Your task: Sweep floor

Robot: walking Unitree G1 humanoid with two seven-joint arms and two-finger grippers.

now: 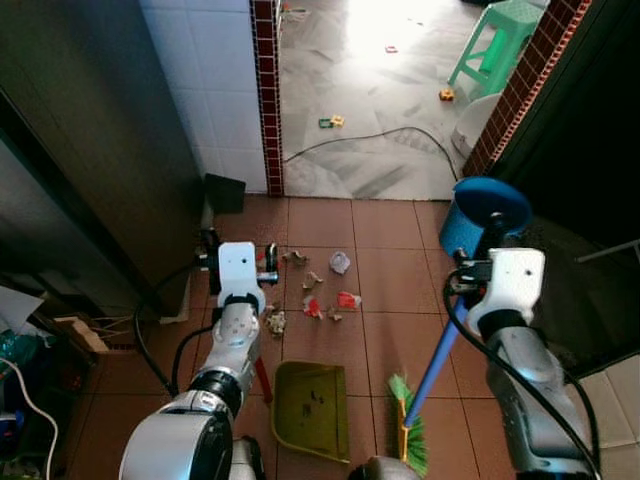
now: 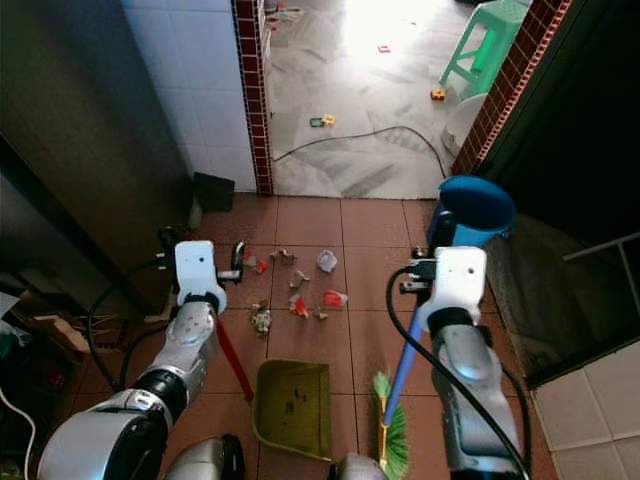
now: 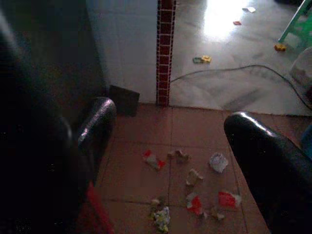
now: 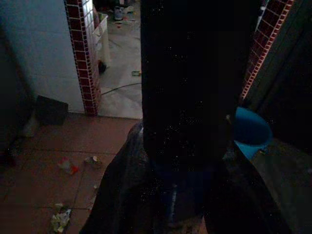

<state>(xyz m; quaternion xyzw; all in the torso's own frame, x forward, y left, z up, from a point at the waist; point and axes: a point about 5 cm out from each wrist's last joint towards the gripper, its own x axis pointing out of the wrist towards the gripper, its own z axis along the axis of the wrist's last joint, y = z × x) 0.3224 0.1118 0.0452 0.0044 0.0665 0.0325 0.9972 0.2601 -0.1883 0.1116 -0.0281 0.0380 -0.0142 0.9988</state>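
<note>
Here the robot stands over a patch of litter with the broom in hand, so the step looks like the start of gathering the scraps.

Farthest left, the left gripper is held out at about eleven o'clock from the dustpan. In the left wrist view its fingers stand wide apart, with a red handle running down beside them toward the yellow-green pan; whether anything clamps that handle cannot be told. The pan rests flat on the terracotta floor.

At twelve o'clock from the pan lie the scraps, paper bits in red and white, scattered loosely and well apart from the pan's mouth.

To the right, the right gripper is closed around the blue broom handle, whose green bristles sit on the tiles at three o'clock from the pan. A blue bucket stands at one o'clock.

The next move probably calls for lifting the bristles past the scraps and drawing them back toward the pan's open edge.
</note>
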